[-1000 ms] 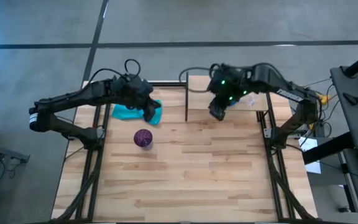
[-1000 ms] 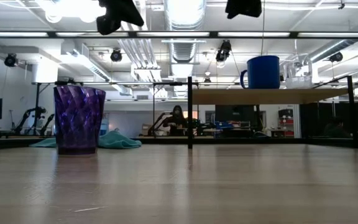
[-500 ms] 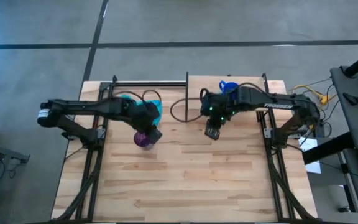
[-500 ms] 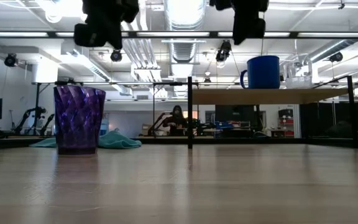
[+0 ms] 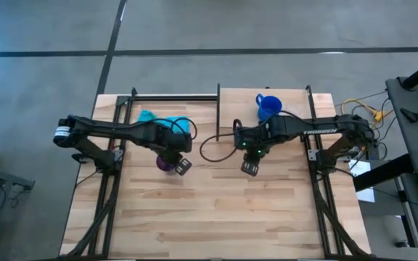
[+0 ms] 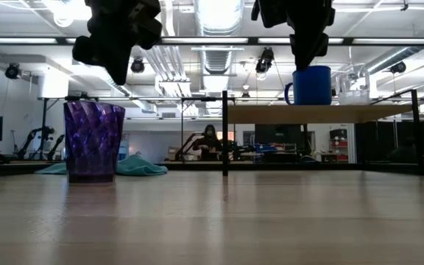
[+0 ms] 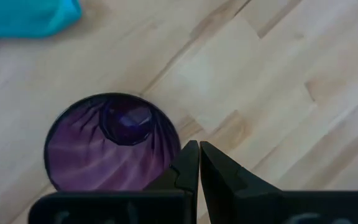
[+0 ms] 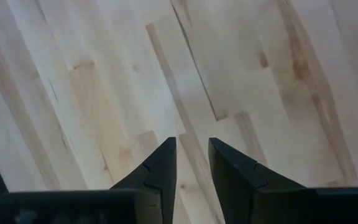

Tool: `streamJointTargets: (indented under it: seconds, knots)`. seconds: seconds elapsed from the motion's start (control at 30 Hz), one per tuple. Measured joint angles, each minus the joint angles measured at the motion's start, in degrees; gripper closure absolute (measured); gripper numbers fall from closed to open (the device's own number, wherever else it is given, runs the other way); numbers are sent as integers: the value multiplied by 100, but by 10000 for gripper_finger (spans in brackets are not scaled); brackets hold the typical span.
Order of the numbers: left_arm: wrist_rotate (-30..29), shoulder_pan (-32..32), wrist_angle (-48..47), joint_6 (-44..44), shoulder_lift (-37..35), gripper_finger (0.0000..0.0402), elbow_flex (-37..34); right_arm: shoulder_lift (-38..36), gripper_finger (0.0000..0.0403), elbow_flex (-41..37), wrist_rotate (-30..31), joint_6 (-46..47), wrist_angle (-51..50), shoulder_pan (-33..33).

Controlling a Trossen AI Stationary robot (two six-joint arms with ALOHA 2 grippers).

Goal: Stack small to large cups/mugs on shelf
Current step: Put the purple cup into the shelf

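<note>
Both arms have swung in from the back of the worktop toward its middle since a second ago. Now the left claw (image 5: 182, 165) hangs just over the purple tumbler (image 5: 165, 162), above its rim and not touching it. Its two fingers (image 7: 188, 165) are pressed together with nothing between them. The right claw (image 5: 249, 168) hangs over bare wood near the middle of the worktop (image 5: 223, 210), in front of the shelf (image 5: 289, 101). Its fingers (image 8: 160, 165) are a little apart and hold nothing.

The worktop is made of pale wooden strips with darker streaks. A teal cloth (image 5: 162, 122) lies crumpled behind the tumbler. Beyond the worktop the floor is grey. From the low view the room is big, with pipes and bright lights on the ceiling, and a person (image 6: 210, 140) sits far off at the back.

The tumbler stands upright on the left part of the worktop. It is dark purple and shiny, with ribs that twist down its sides. The blue mug (image 6: 311, 85) stands upright on the shelf, its handle sticking out to one side. The small clear cup (image 6: 353, 96) sits on the shelf near the mug, hard to make out.
</note>
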Motion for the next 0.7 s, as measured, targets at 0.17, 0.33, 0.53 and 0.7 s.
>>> streamJointTargets:
  seconds: [0.17,0.33,0.53,0.7]
  knots:
    - [-59,-4,8,-284,-2,402,2,0,319,-32,2,0,18,35]
    - [-57,-4,17,-288,-4,402,-15,0,321,-32,2,-2,118,33]
    - [-54,9,-153,102,-4,402,-19,0,316,-32,2,0,390,33]
    - [-34,11,-151,192,-9,402,-149,0,315,-32,2,0,497,33]
